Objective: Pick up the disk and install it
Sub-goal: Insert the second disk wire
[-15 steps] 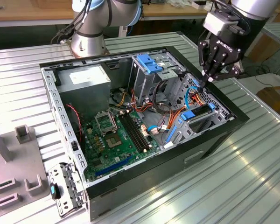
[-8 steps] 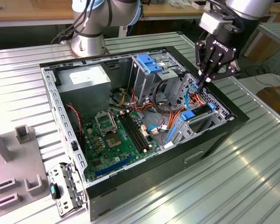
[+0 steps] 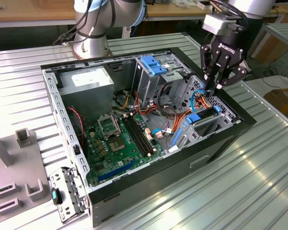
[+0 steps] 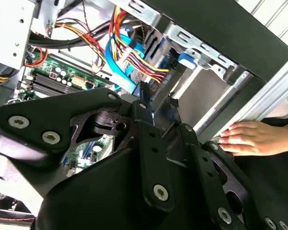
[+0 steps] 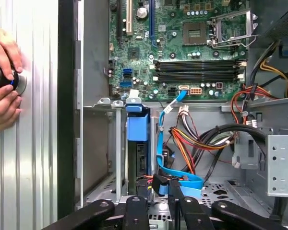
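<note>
Inside the open black computer case [image 3: 216,143], at its front corner bay, the blue-railed grey disk [image 3: 201,116] sits slotted; the black gripper [image 3: 216,86] hovers above, fingers released.

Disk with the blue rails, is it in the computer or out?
In. The disk sits down in the drive bay, blue tab showing, with the hand right above it. Fully seated? Cannot tell.

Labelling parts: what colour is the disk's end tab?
Blue; the disk shows best in the first wrist view.
</note>
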Available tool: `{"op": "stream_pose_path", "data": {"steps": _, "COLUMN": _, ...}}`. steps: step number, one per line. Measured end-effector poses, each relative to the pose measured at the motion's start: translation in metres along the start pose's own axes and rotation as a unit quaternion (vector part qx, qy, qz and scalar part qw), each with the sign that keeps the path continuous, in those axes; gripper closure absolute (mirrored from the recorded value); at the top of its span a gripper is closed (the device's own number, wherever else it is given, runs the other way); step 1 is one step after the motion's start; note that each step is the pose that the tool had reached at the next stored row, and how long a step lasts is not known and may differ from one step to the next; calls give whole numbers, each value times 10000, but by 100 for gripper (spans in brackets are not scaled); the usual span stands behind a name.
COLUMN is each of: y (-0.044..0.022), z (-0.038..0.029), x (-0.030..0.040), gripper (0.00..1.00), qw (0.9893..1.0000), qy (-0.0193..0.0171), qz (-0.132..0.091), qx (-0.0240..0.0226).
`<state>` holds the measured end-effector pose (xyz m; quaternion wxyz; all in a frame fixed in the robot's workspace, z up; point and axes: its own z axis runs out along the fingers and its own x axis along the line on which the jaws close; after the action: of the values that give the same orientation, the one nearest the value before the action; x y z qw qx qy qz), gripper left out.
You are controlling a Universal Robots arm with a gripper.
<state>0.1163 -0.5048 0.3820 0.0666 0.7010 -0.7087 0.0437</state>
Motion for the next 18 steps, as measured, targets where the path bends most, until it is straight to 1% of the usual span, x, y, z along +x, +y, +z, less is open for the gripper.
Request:
{"op": "stream_pose_path", "data": {"steps": 2, "y": -5, "z": 6, "x": -50, "gripper": 69, "qw": 10000, "qy": 32, "qz": 1, "qx": 0}}
{"op": "stream_pose_path", "data": {"steps": 3, "y": -9, "z": 30, "x": -72, "gripper": 69, "qw": 10000, "qy": 64, "qz": 2, "qx": 0}}
{"op": "stream_pose_path", "data": {"steps": 6, "y": -13, "z": 70, "x": -87, "gripper": 69, "qw": 9999, "qy": 114, "qz": 3, "qx": 1}}
{"op": "stream_pose_path", "data": {"steps": 7, "y": -14, "z": 81, "x": -90, "gripper": 69, "qw": 9999, "qy": 150, "qz": 5, "qx": 1}}
{"op": "stream_pose_path", "data": {"steps": 8, "y": -14, "z": 87, "x": -92, "gripper": 70, "qw": 9998, "qy": 174, "qz": 5, "qx": 1}}
{"op": "stream_pose_path", "data": {"steps": 9, "y": -14, "z": 96, "x": -95, "gripper": 77, "qw": 9998, "qy": 220, "qz": 7, "qx": 2}}
{"op": "stream_pose_path", "data": {"steps": 10, "y": -15, "z": 101, "x": -97, "gripper": 77, "qw": 9997, "qy": 237, "qz": 7, "qx": 2}}
{"op": "stream_pose_path", "data": {"steps": 11, "y": -15, "z": 103, "x": -97, "gripper": 84, "qw": 9997, "qy": 243, "qz": 7, "qx": 2}}
{"op": "stream_pose_path", "data": {"steps": 14, "y": -15, "z": 113, "x": -87, "gripper": 84, "qw": 9997, "qy": 237, "qz": 8, "qx": 2}}
{"op": "stream_pose_path", "data": {"steps": 15, "y": -15, "z": 121, "x": -63, "gripper": 84, "qw": 9998, "qy": 214, "qz": 7, "qx": 2}}
{"op": "stream_pose_path", "data": {"steps": 16, "y": -15, "z": 135, "x": -16, "gripper": 84, "qw": 9999, "qy": 159, "qz": 5, "qx": 1}}
{"op": "stream_pose_path", "data": {"steps": 18, "y": -15, "z": 151, "x": 40, "gripper": 84, "qw": 10000, "qy": 65, "qz": 2, "qx": 1}}
